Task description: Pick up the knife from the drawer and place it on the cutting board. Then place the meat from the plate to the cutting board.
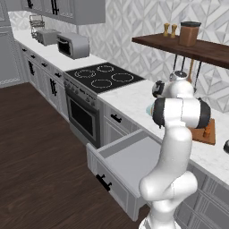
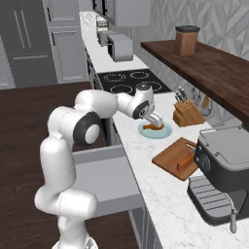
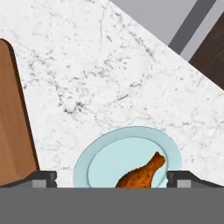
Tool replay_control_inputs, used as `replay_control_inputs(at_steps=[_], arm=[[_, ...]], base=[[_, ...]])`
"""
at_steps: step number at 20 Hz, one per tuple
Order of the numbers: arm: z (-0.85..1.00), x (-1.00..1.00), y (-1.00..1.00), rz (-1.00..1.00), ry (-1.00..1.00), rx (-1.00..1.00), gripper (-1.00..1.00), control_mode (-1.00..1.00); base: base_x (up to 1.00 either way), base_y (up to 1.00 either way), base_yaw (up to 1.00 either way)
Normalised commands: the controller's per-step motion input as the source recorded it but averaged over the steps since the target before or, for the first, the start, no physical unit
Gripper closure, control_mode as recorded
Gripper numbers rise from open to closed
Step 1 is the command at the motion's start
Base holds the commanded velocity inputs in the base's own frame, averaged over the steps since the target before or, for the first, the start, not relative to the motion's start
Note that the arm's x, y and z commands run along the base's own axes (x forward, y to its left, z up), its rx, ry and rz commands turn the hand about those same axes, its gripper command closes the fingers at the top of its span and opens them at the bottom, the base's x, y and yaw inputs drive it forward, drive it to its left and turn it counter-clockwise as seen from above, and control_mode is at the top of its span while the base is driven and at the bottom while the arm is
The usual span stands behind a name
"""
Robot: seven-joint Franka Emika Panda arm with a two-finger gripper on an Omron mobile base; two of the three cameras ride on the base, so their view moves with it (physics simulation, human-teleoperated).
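A pale blue-green plate (image 2: 165,131) (image 3: 105,162) lies on the marble counter with the meat (image 2: 154,127) (image 3: 142,174), an orange-brown drumstick, on it. My gripper (image 2: 154,120) (image 3: 111,178) hangs open just above the plate, and its fingertips (image 3: 43,177) stand wide to either side of the meat without touching it. To the right lies the reddish-brown cutting board (image 2: 171,156) (image 3: 13,118) (image 1: 199,134). The knife (image 2: 186,160) (image 1: 206,130), with its wooden handle, rests on the board. The grey drawer (image 2: 104,177) (image 1: 129,159) stands pulled out below the counter.
A wooden knife block (image 2: 187,114) stands behind the plate by the wall. A coffee machine (image 2: 221,165) sits right of the board. The black cooktop (image 1: 103,76) and a toaster oven (image 1: 74,44) lie further left. A dark wooden shelf (image 2: 209,61) overhangs the counter.
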Motion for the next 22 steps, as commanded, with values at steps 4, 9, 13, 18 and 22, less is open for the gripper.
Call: replay_control_inputs(at_steps=[4,9,13,18,22], arm=[[-0.27,0.38,0.00,0.00,0.00,0.00,-1.00,-1.00],[-0.39,0.15,0.09,0.00,0.00,0.00,-1.00,-1.00],[-0.20,0.34,0.12,0.00,0.00,0.00,-1.00,-1.00],[-0.15,0.44,0.10,-0.01,0.00,0.00,-1.00,-1.00],[-0.23,0.44,0.06,-0.01,0.00,-0.01,-1.00,-1.00]], base=[[0.00,0.00,0.00],[0.00,0.00,0.00],[0.00,0.00,0.00],[0.00,0.00,0.00],[0.00,0.00,0.00]])
